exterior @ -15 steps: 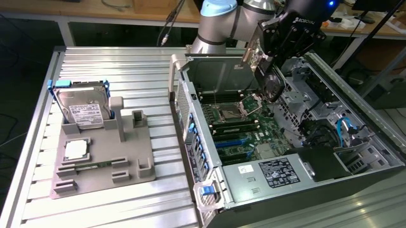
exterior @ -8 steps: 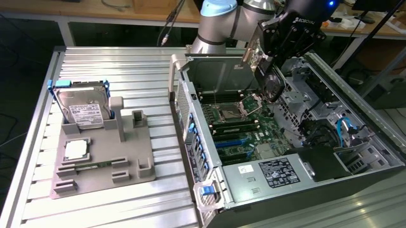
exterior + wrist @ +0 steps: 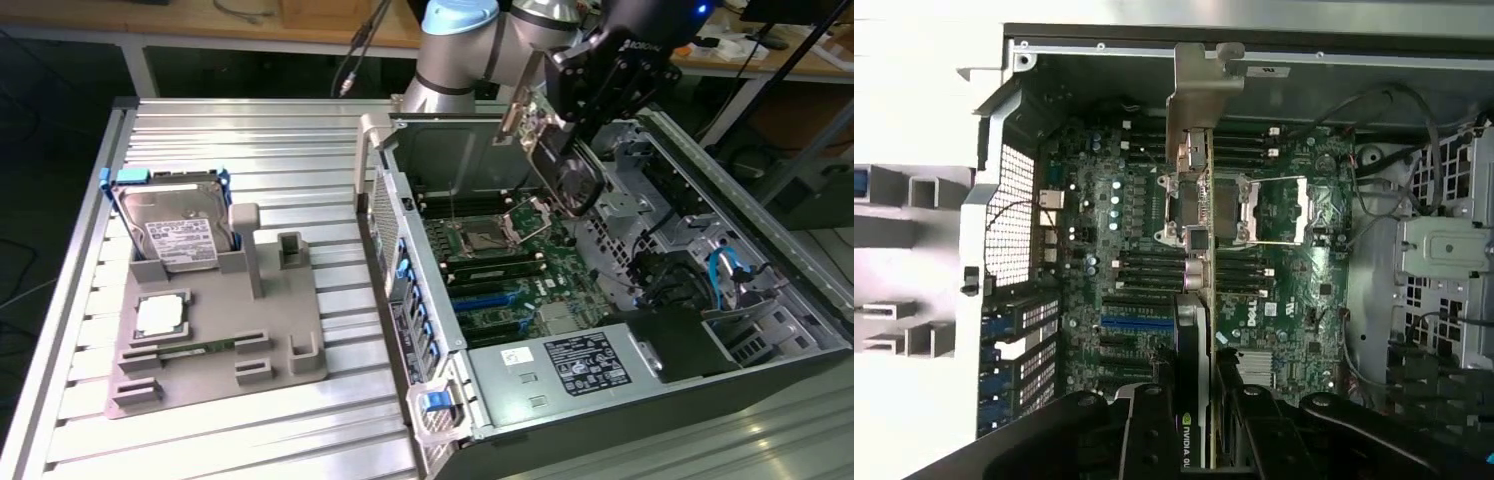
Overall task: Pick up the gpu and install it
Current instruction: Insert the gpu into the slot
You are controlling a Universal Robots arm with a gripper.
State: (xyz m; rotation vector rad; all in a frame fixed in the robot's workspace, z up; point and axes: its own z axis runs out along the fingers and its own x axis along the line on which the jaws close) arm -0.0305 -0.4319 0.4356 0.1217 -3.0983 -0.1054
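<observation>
— What sat closest in the scene?
— On the exterior view's right, the open computer case (image 3: 383,215), with its silver power supply (image 3: 574,365) at the near end. On the exterior view's left, a grey holder (image 3: 287,352) lay on the ribbed metal table (image 3: 200,440). It carried a small square processor chip (image 3: 160,315) and, farther back, a hard drive (image 3: 174,225) standing upright between blue rails.

— And deeper inside the case?
— The green motherboard (image 3: 514,290) lay flat on the case floor, with the processor socket (image 3: 481,237) beyond the power supply.

— Where was the gpu?
— The gpu (image 3: 574,175) hung tilted in the air over the far part of the motherboard, seated in no slot. From my wrist I saw it edge-on, running across the socket area, with its silvery bracket (image 3: 1199,95) at the end away from me.

— And your claw?
— My claw (image 3: 577,125) was clamped on the gpu, with my fingers (image 3: 1139,440) pressed against its two flat sides.
</observation>
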